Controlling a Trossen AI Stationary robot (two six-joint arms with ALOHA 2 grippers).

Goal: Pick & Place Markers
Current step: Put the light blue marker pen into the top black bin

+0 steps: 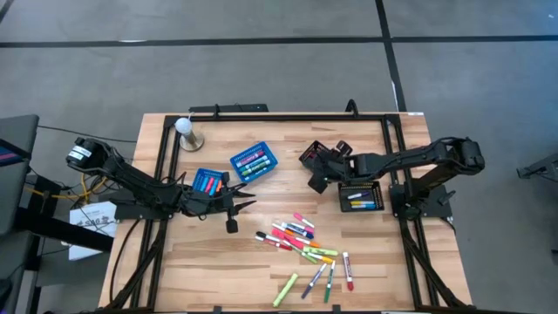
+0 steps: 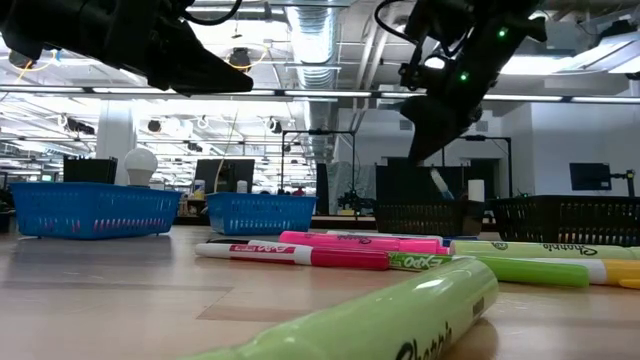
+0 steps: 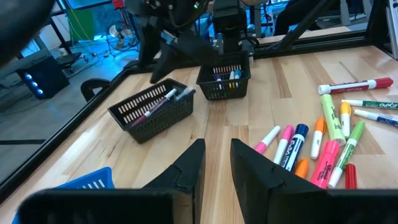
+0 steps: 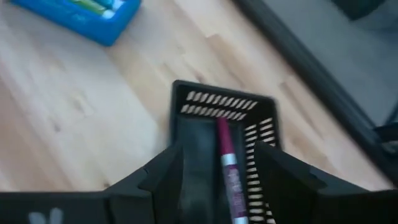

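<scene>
Several markers [image 1: 305,249] in pink, green, red, orange and blue lie loose on the wooden table near its front; they also show in the left wrist view [image 3: 323,143]. My left gripper [image 1: 244,199] [image 3: 214,168] is open and empty, above the table to the left of the pile. My right gripper [image 1: 316,179] [image 4: 227,180] is open above a black mesh basket [image 1: 312,153] [image 4: 224,118]. A purple marker [image 4: 227,165] shows between its spread fingers, lying in that basket. I cannot tell whether a finger touches it.
A second black mesh basket [image 1: 360,196] with markers stands to the right of the first. Two blue baskets [image 1: 253,162] [image 1: 207,181] with markers stand at the centre left. A white ball on a stand [image 1: 185,129] is at the far left. A black frame rims the table.
</scene>
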